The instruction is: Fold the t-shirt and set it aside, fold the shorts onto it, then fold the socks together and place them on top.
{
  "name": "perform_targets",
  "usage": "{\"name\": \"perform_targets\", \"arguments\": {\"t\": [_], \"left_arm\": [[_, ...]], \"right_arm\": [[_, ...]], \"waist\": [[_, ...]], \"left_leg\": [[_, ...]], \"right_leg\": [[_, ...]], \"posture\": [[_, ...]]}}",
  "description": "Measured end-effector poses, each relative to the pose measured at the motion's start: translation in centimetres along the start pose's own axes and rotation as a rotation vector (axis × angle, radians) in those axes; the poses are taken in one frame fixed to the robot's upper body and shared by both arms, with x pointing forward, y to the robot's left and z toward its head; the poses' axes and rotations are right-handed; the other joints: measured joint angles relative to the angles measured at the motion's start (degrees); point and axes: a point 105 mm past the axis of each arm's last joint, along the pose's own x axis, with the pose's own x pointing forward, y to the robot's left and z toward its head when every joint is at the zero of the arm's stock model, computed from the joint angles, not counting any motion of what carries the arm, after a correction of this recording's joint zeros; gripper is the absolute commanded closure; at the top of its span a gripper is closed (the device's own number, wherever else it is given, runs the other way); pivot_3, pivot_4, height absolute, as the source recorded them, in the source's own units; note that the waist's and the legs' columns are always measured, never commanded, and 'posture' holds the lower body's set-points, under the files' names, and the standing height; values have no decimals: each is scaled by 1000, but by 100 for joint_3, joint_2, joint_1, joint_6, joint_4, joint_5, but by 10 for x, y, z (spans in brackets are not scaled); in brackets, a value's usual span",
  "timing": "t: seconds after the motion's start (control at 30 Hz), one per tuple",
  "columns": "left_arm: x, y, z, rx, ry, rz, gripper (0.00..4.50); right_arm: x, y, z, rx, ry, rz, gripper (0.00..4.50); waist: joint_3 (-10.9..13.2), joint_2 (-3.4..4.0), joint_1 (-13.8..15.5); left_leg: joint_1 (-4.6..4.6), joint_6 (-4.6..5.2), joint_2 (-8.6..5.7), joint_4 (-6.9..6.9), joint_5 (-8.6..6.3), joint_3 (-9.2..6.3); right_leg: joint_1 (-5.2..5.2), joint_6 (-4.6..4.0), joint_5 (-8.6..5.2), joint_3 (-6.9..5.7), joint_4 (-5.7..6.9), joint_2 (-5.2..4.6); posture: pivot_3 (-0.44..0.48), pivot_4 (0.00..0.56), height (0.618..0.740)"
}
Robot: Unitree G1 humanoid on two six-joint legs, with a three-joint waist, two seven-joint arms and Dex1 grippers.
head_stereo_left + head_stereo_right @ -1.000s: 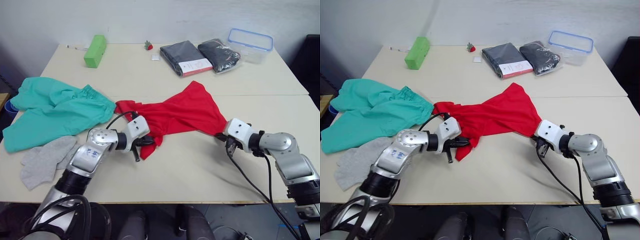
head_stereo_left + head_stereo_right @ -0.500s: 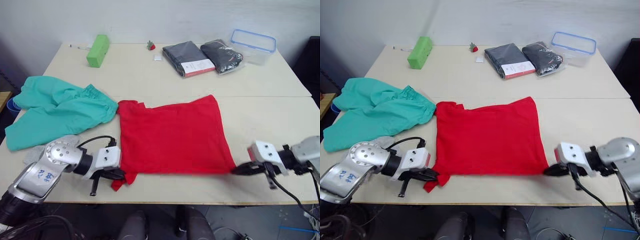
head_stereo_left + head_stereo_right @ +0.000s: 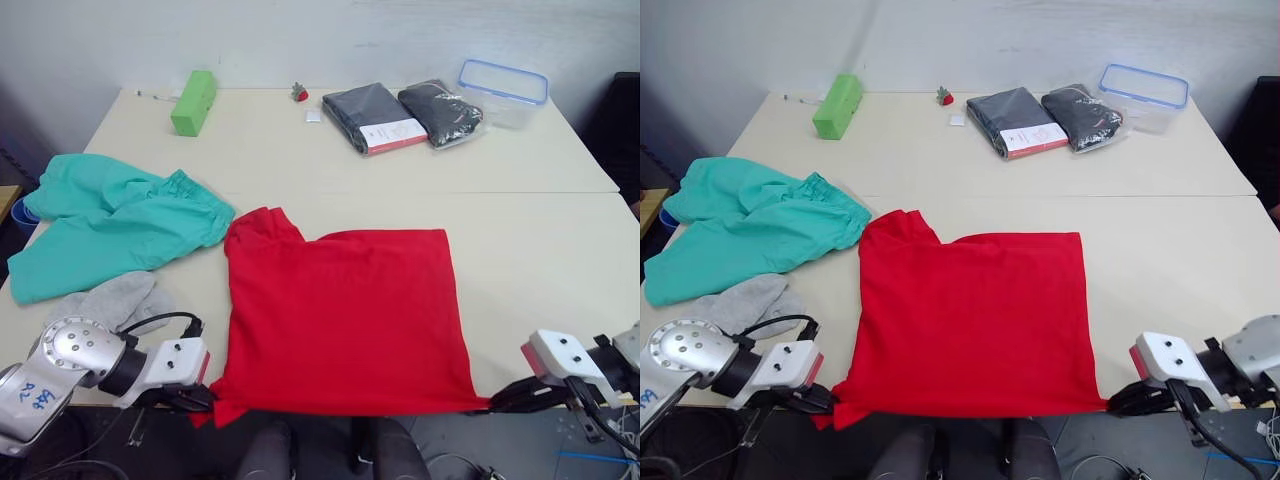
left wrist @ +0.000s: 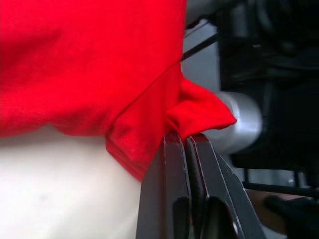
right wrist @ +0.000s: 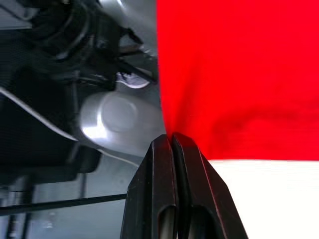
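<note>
The red t-shirt lies spread flat across the near middle of the table, its near hem at the front edge. My left gripper is shut on its near left corner, and the left wrist view shows the pinched red t-shirt in my left gripper. My right gripper is shut on the near right corner; the right wrist view shows the red t-shirt clamped in my right gripper. The teal shorts lie crumpled at the left. The grey socks lie just in front of them.
A green block stands at the far left. Two dark packaged garments and a clear blue-rimmed container sit at the back right. A small red item lies at the back middle. The table's front edge runs by both grippers.
Both grippers have pulled the t-shirt toward the front edge and apart, stretching it from a bunched strip into a flat sheet. The near hem now reaches the table's edge.
</note>
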Motion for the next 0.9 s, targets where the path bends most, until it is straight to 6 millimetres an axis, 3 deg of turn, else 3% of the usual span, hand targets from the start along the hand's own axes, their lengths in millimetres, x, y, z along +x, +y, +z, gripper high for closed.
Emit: {"name": "perform_targets", "arguments": {"t": [0.23, 0.4, 0.5, 0.63, 0.7, 0.73, 0.77, 0.8, 0.83, 0.9], "left_arm": [[-8, -1, 5, -43, -48, 18, 4500], [-15, 8, 12, -26, -69, 36, 4500], [-25, 40, 26, 51, -81, 143, 4500], [-47, 129, 66, 151, -187, 518, 4500], [-81, 188, 101, 214, -278, 840, 4500], [-101, 202, 121, 257, -322, 967, 4500], [-145, 215, 157, 334, -439, 1202, 4500], [-169, 214, 174, 380, -496, 1301, 4500], [-206, 203, 198, 461, -585, 1434, 4500], [-253, 172, 228, 620, -707, 1554, 4500]], "right_arm": [[-5, 2, 5, 40, -46, -16, 4461], [-17, -20, 13, 20, -69, -77, 4461], [-24, -48, 34, -44, -137, -153, 4461], [-40, -118, 72, -140, -253, -442, 4461], [-66, -165, 96, -192, -311, -711, 4461], [-78, -176, 111, -237, -337, -803, 4461], [-104, -191, 138, -341, -374, -995, 4461], [-118, -193, 151, -399, -394, -1078, 4461], [-141, -190, 169, -503, -423, -1200, 4461], [-172, -172, 191, -686, -472, -1343, 4461]], "waist": [[0, 0, -6], [1, 0, -12], [3, 2, -8], [7, -11, 5], [14, -23, 5], [19, -35, -1], [30, -53, -12], [31, -56, -15], [31, -57, -26], [28, -52, -76]], "left_leg": [[1, -1, 1, 0, -3, 1], [16, -1, 0, 1, -3, 13], [31, -2, -3, -2, -3, 18], [25, -8, -20, 5, 11, 38], [-1, -7, -24, 17, 23, 59], [-48, -8, -27, 21, 34, 60], [-79, -9, -29, 22, 35, 61], [-103, -11, -29, 17, 34, 68], [-140, -12, -31, 11, 33, 84], [-114, -14, -57, -7, 31, 150]], "right_leg": [[-2, -2, -1, 1, 2, 3], [1, -3, -2, 1, 9, 22], [10, -5, -3, 0, 15, 27], [-3, 12, 7, -5, 67, 35], [-28, 22, 13, -12, 72, 31], [-77, 24, 24, -8, 79, 26], [-120, 24, 27, 0, 95, 18], [-154, 24, 27, -11, 96, 12], [-207, 24, 27, -23, 103, 3], [-216, 24, 27, -91, 122, -18]], "posture": [[0, 150, 740], [0, 150, 740], [0, 150, 740], [0, 150, 740], [0, 150, 740], [0, 150, 740], [0, 150, 740], [0, 150, 740], [0, 150, 740], [0, 150, 740]]}}
